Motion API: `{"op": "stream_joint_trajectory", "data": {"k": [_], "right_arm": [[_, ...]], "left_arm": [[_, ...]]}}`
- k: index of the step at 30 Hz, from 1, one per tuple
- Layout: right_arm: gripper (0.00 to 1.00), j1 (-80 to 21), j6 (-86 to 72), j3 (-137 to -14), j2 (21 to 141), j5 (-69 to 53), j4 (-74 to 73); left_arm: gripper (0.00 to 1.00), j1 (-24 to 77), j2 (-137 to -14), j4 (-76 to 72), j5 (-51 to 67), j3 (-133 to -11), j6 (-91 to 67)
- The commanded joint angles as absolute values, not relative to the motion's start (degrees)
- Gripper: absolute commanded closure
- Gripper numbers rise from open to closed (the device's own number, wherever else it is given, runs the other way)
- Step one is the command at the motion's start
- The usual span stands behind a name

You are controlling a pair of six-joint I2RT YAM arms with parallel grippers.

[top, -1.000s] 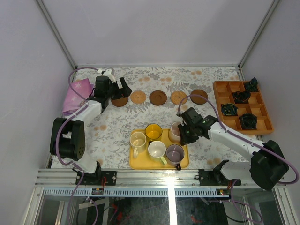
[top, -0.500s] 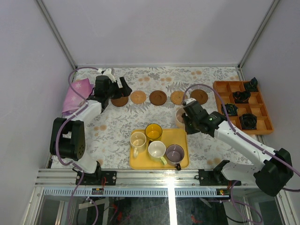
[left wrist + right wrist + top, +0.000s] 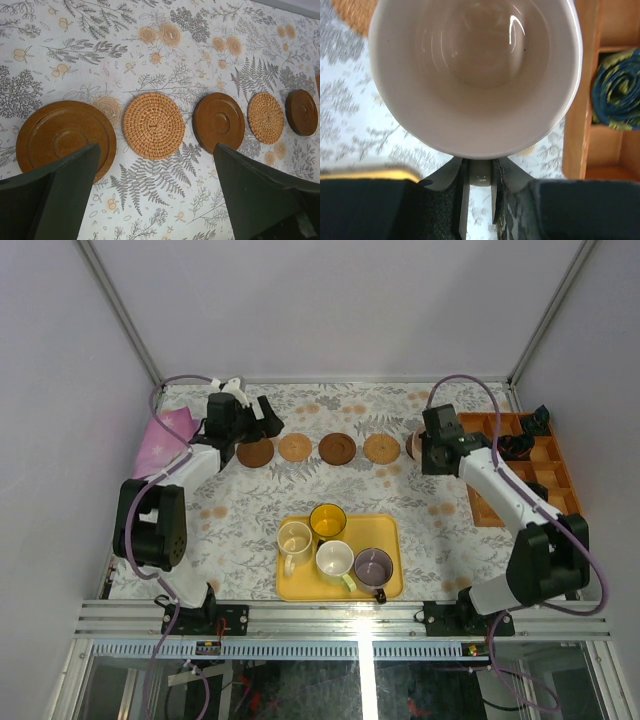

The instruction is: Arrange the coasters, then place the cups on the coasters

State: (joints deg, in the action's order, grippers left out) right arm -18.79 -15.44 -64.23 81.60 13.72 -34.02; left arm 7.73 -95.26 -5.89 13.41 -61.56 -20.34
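The right gripper (image 3: 479,175) pinches the handle of the pink cup (image 3: 475,75) between narrow jaws; the cup sits at its 12 o'clock, round, glossy and empty, with its mouth facing the camera; at 3 o'clock is the wall of an orange tray (image 3: 576,100); whether the cup rests on anything cannot be told.

The left gripper (image 3: 160,200) stands wide with nothing between its fingers; the five coasters (image 3: 218,121) run in a line from its 10 o'clock to its 2 o'clock on the leaf-printed cloth (image 3: 150,40); smooth dark wooden discs with turned rings alternate with paler woven ones.

From above, a yellow tray (image 3: 390,588) lies at 6 o'clock of that row, holding four cups: yellow (image 3: 327,521), cream (image 3: 295,538), pale (image 3: 335,560) and purple-grey (image 3: 373,566).
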Motion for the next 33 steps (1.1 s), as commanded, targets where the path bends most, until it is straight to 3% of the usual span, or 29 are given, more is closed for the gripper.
{"op": "stream_joint_trajectory", "data": {"k": [1,16,33], "right_arm": [[1.00,-14.06,-11.06,-71.80,86.81,14.81,-24.64],[1.00,-7.25,-9.66,-78.38,101.88,8.78,-17.16],[1.00,-7.29,-11.54,-82.90,105.01,5.80,-20.20]], "left_arm": [[0.04,7.92,-97.28,-8.08,12.60,-65.46,-20.95],[0.05,7.95,-99.22,-7.94,13.94,-67.35,-21.83],[0.04,7.91,-99.15,-7.65,13.98,-66.91,-21.79]]}}
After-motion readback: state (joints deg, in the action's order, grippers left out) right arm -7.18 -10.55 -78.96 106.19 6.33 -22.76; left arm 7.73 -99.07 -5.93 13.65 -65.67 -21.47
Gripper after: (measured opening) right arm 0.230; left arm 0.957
